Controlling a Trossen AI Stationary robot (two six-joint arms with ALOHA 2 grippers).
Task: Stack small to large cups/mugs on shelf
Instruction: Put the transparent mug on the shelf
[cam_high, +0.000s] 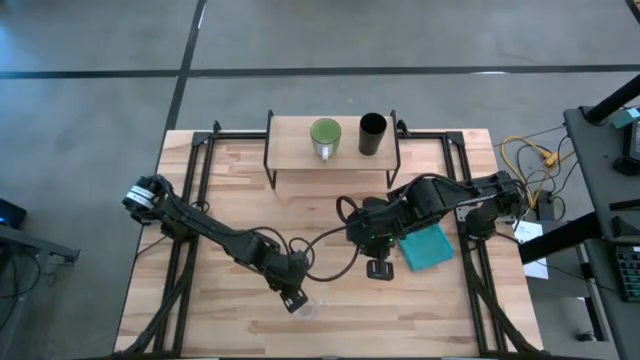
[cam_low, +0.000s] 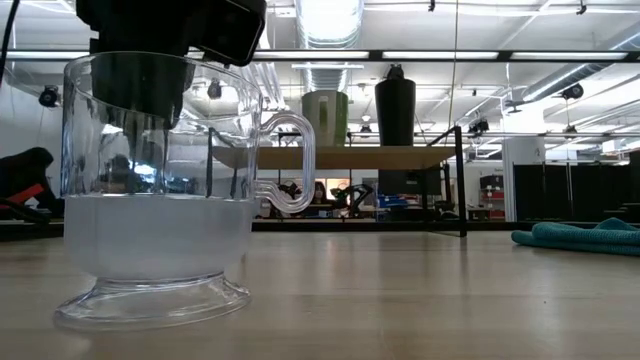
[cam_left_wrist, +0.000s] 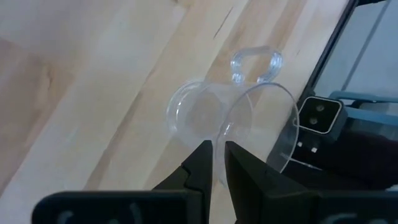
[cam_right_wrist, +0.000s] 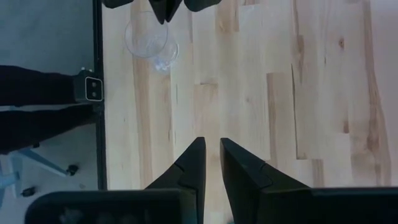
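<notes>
Left claw (cam_left_wrist: 217, 163), fingers nearly closed with only a slit between them, hovers just above the glass cup's (cam_high: 308, 305) rim at the table's near edge. Its handle points away from the claw. Right claw (cam_right_wrist: 211, 163), also narrow, waits mid-table, well apart from the cup.

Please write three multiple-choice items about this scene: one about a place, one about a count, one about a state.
1. Where does the clear glass cup stand?
A on the shelf
B on the table near its front edge
C on the teal cloth

2. How many vessels stand on the shelf?
A one
B two
C three

3. How is the green mug standing?
A upright
B on its side
C upside down

Key: 1 B, the cup is beside the left gripper; 2 B, green mug and black cup; 3 A, its open mouth faces up.
</notes>
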